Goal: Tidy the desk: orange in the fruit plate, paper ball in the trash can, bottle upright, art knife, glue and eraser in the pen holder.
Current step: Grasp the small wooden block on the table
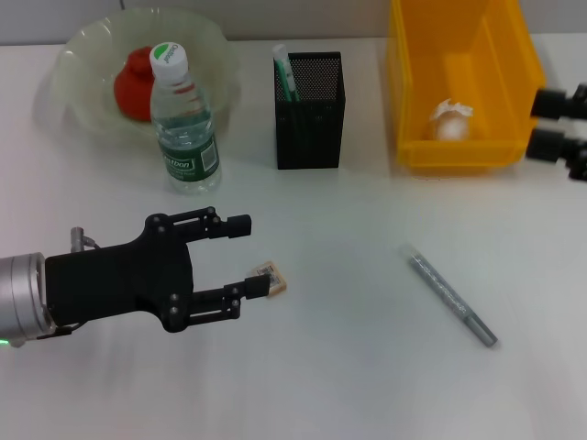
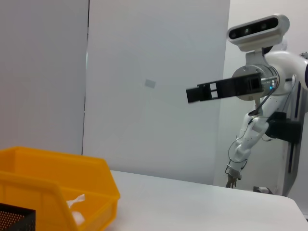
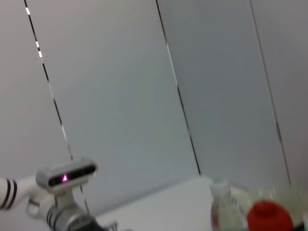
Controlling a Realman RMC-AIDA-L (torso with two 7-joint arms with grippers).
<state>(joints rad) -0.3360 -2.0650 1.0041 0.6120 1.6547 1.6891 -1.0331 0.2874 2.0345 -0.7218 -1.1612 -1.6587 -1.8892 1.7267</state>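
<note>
Done, as we judge it: knobby orange (image 1: 138, 84) in the scalloped green fruit plate (image 1: 78, 87); crumpled paper ball (image 1: 450, 120) in the yellow trash can (image 1: 413, 92); bottle (image 1: 183, 119) upright; art knife (image 1: 285, 73), apparently, in the mesh pen holder (image 1: 310, 124).

Left: speckled glue (image 1: 451, 295), on the table; beige eraser (image 1: 271, 276), well below a fingertip of our left gripper (image 1: 249, 255), jaws spread.

Right gripper (image 1: 550, 124): beside the can, grip unclear.

Little can be read here. The bottle (image 1: 186, 128), standing in the upper left of the head view, wears a dark green label (image 1: 191, 161) with white lettering that looks like a brand name, but the letters are too small to make out, and its cap (image 1: 169, 57) carries a green mark that is likewise illegible. The eraser (image 1: 271, 276), left of centre in the same view, shows a printed label with barcode-like lines, none of it readable.
</note>
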